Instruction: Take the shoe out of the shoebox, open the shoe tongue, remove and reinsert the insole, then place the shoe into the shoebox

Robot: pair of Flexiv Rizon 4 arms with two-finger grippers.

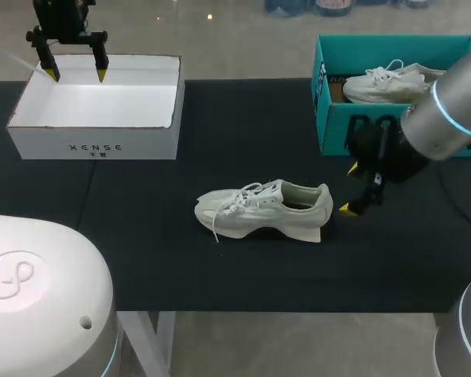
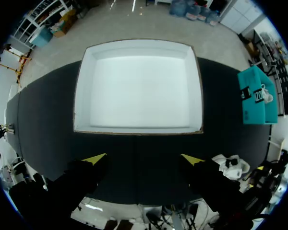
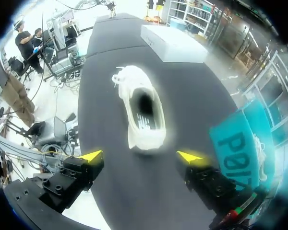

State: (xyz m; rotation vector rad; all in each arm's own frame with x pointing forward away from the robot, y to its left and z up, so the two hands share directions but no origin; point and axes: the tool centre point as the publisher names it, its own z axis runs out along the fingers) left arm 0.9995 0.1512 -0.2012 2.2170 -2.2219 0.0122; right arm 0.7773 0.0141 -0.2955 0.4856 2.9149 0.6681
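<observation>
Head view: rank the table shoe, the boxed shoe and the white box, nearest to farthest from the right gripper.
1. Table shoe, just left of the right gripper.
2. Boxed shoe, beyond it, far side.
3. White box, far left.
</observation>
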